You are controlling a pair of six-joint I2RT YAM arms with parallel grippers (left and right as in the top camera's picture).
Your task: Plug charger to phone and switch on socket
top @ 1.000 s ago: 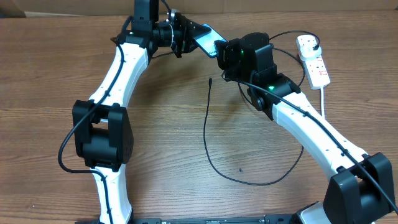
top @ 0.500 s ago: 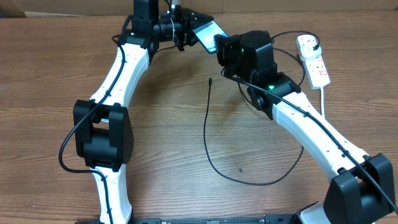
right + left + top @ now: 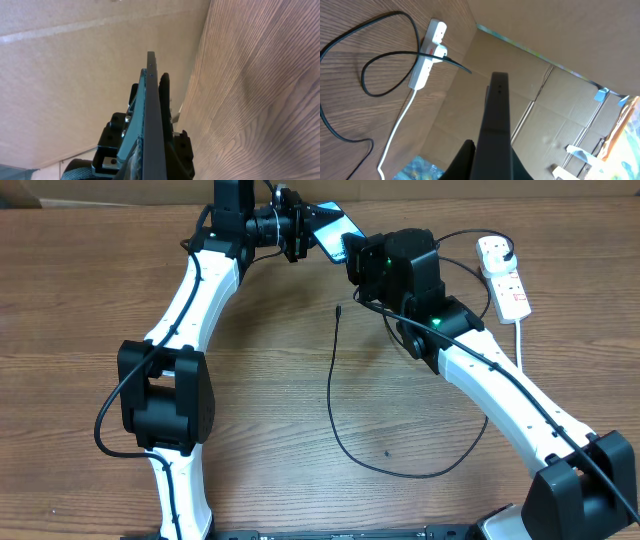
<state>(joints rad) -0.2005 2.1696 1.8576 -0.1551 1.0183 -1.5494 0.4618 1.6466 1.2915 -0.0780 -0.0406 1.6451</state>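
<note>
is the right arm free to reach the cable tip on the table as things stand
Probably not yet: the right gripper is shut on the phone, which the left gripper also holds. The cable tip lies bare on the table nearby, nothing over it.

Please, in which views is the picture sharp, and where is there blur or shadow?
Overhead: sharp, evenly lit, only soft shadows on the table. Left wrist: the phone, very close, is a dark soft-edged silhouette, while the socket behind is sharp. Right wrist: the phone's edge looks fairly crisp; a faint dark patch of shadow lies on the table.
</note>
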